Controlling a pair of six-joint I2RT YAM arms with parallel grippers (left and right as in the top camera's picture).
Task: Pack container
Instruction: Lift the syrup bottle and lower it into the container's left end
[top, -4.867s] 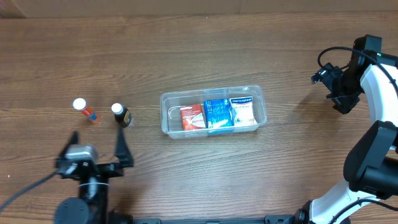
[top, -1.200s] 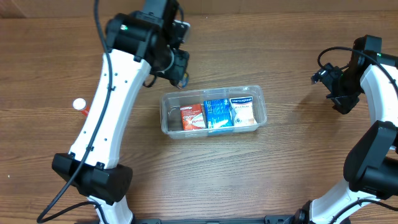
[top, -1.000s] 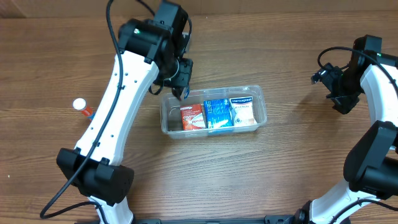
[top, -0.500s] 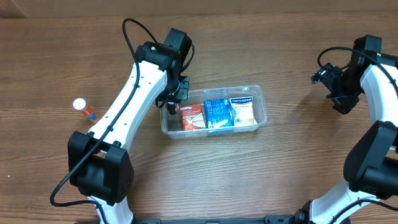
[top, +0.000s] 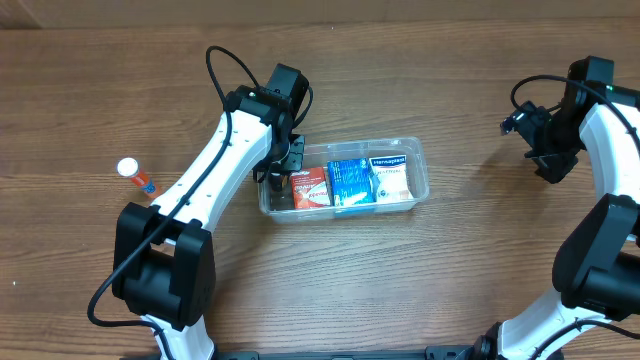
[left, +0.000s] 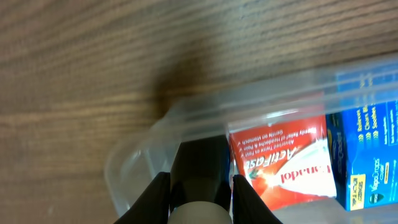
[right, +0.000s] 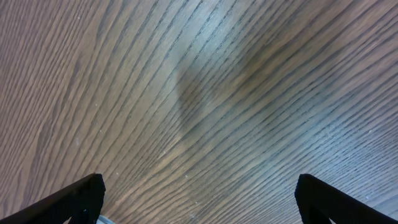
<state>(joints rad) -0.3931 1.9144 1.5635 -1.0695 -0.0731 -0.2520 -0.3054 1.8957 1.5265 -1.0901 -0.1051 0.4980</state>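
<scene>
left tool: clamped on small dark white-capped bottle; aimed at vacant left end of clear rectangular plastic container
right tool: apart; idle

One container. Three boxes just right of the left gripper: red box, blue box, white box. Two bottles: dark bottle in its grip, capped bottle far left.
</scene>
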